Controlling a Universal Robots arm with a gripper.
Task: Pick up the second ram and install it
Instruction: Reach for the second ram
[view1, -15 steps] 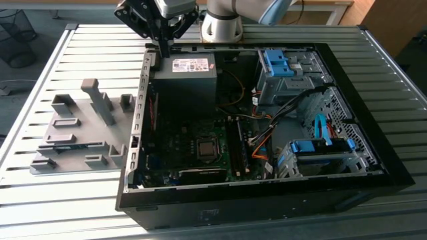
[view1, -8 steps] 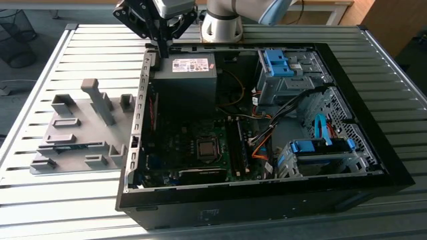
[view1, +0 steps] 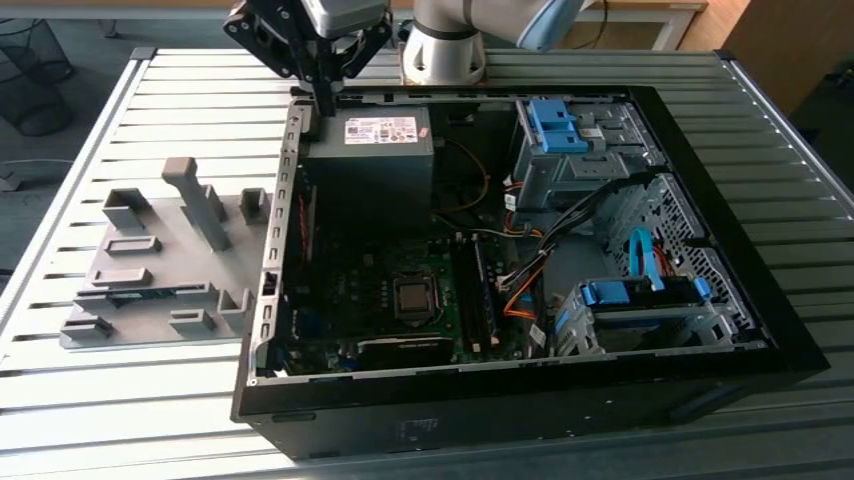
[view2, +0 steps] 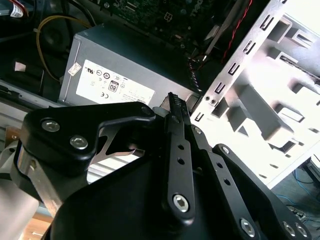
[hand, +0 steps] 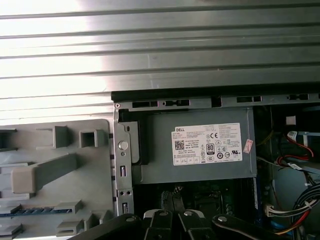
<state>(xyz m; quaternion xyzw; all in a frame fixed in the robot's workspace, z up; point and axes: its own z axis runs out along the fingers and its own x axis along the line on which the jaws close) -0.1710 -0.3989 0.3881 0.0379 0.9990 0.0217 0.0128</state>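
Though its own linkage hides much, the pincer (view2: 173, 100) looks closed on nothing.

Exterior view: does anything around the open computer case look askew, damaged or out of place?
Nothing stands out. The computer case sits flat on the slatted table, the power supply seated in its corner, cables loose but contained. The grey fixture lies flat beside it. The gripper hangs shut above the case's edge.
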